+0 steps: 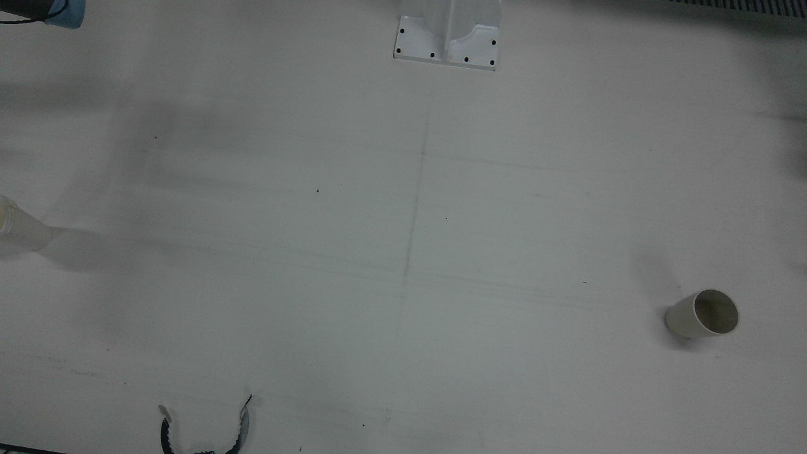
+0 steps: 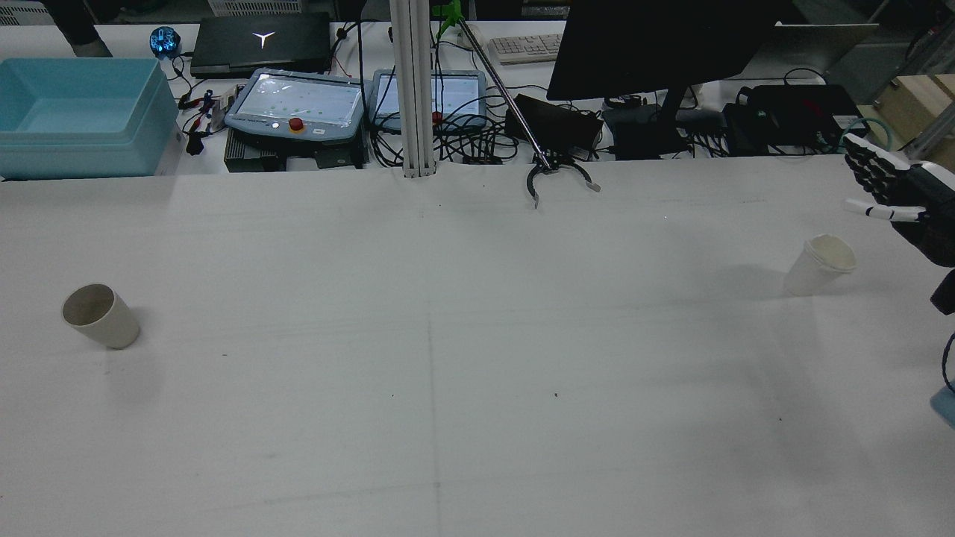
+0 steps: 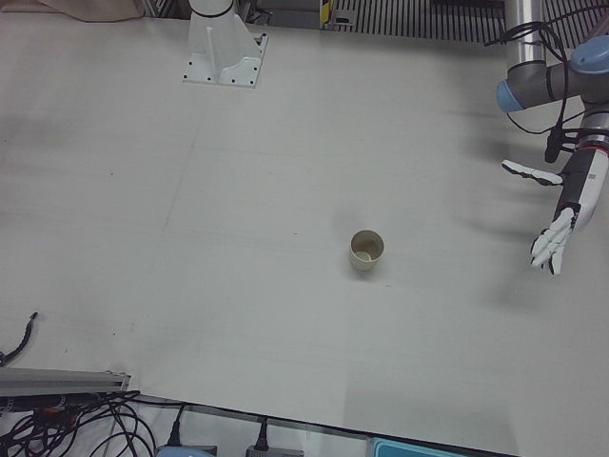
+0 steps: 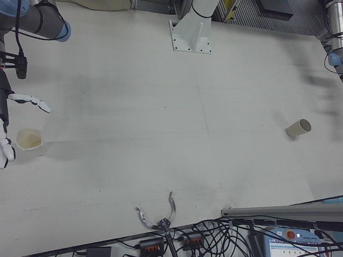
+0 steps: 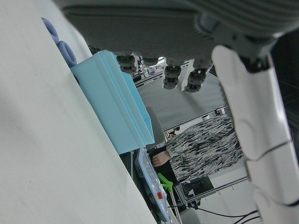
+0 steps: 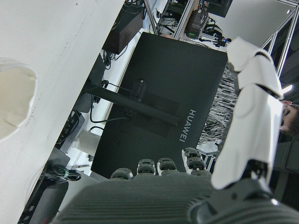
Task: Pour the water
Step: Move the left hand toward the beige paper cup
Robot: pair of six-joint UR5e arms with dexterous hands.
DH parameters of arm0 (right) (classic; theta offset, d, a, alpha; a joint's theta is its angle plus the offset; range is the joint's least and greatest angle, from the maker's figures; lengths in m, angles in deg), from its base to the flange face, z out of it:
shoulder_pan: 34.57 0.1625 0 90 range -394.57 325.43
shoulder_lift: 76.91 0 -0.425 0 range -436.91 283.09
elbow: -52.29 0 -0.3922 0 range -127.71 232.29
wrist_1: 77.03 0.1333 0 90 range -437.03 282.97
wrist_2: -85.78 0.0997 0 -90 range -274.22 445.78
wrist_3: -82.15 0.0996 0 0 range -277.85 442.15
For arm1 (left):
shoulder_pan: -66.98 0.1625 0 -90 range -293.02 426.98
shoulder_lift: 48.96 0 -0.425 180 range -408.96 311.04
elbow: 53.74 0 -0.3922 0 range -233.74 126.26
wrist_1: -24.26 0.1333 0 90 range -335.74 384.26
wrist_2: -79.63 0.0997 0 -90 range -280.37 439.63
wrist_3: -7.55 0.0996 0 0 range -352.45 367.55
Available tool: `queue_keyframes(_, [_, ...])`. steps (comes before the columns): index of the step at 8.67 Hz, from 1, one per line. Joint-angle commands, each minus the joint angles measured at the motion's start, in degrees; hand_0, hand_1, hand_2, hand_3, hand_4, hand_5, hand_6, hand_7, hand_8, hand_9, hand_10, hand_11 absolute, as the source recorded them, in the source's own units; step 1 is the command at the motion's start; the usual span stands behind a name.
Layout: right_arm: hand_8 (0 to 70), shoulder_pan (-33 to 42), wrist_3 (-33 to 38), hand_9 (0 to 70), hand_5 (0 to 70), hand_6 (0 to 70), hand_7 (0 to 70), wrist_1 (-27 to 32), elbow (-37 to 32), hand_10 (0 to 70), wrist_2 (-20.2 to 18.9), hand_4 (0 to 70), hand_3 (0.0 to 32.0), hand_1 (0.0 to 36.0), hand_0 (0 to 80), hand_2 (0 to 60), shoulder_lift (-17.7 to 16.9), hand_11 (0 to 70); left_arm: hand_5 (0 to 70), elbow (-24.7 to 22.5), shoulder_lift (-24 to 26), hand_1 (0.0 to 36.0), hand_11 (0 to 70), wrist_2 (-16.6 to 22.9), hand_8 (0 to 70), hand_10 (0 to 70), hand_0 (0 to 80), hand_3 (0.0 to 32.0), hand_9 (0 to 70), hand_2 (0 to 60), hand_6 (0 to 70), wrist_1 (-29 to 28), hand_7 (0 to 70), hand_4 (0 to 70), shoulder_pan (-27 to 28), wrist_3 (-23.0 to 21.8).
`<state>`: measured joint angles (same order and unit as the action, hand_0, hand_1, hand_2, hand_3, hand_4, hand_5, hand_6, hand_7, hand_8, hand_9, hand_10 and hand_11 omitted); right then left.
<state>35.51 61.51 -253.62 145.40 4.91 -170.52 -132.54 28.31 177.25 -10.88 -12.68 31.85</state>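
Two paper cups on the white desk (image 2: pixel 477 358), far apart, one on each half.

Cup on the left-arm side (image 2: pixel 100 316): beige, upright, mouth open; it looks tilted only through the camera angle. Same cup shows in the front view and left-front view, alone on bare desk surface. Contents cannot be told — inside looks dark in the front view.

Cup on the right-arm side (image 2: pixel 820 263): paler, standing near the right edge of the rear view. In the right-front view it shows a yellowish inside; whether that is liquid, cannot tell.

Right hand (image 2: pixel 899 201): raised above the desk just beside the pale cup, not touching it. Fingers (image 2: pixel 869 165) spread and extended, palm open, holding nothing. The right hand view confirms this — fingers straight, cup rim at the frame's left edge, clear of the palm.

Left hand (image 3: pixel 563 214): in the left-front view it hangs above the desk, well apart from the beige cup. Fingers (image 3: pixel 550 249) spread, pointing out nearly level, nothing held. Not seen in the rear view.

Beyond the far desk edge: blue bin (image 2: pixel 78 115), two teach pendants (image 2: pixel 298 104), black monitor (image 2: pixel 656 45), a grabber tool (image 2: pixel 556 175) with its claw resting on the desk edge. A person in a patterned top (image 5: pixel 203 149) shows in the left hand view
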Motion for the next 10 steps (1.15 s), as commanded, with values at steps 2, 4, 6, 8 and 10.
queue_keyframes(2, [4.5,1.02,2.70,5.5,6.1,4.4,0.0,16.13,-9.83,0.0,0.36,0.0,0.0,20.7,49.0,19.0,-7.81,0.0,0.0,0.14,0.42,11.0,6.1,-2.42,1.4,3.1,52.3,0.0,0.8,0.0,12.4,0.07,11.2,25.8,3.01,-0.56])
queue_keyframes(4, [4.7,1.63,4.82,5.9,5.9,5.4,0.0,23.37,-17.93,0.0,0.36,0.0,0.0,20.1,48.9,19.1,-8.09,0.0,0.0,0.06,3.56,12.8,6.6,-7.32,1.5,3.3,54.1,0.0,0.8,0.0,12.6,2.08,11.4,26.1,10.35,-0.56])
queue_keyframes(6, [5.1,2.78,4.91,6.0,6.0,7.7,1.2,23.66,-19.19,0.0,0.19,0.0,0.0,20.5,49.5,19.8,-8.09,0.0,0.0,-0.03,7.44,15.6,7.3,-12.96,1.7,3.7,56.5,0.0,1.1,0.0,13.8,5.77,12.9,27.2,15.93,-0.91])
queue_keyframes(8, [5.2,2.78,4.82,6.1,5.9,7.1,0.0,23.66,-19.54,0.0,0.28,0.0,0.0,20.2,49.3,18.8,-8.09,0.0,0.0,0.67,8.42,17.0,6.4,-14.20,1.6,3.0,57.2,0.0,0.9,0.0,13.1,6.75,11.8,26.2,17.87,0.14])
queue_keyframes(10, [5.3,3.04,5.00,6.2,6.0,7.5,0.3,23.66,-19.81,0.0,0.28,0.0,0.0,20.5,49.4,19.2,-8.09,0.0,0.0,1.11,8.42,18.1,6.7,-14.73,1.5,3.2,57.2,0.0,0.7,1.2,12.2,5.26,10.6,24.1,22.59,4.70])
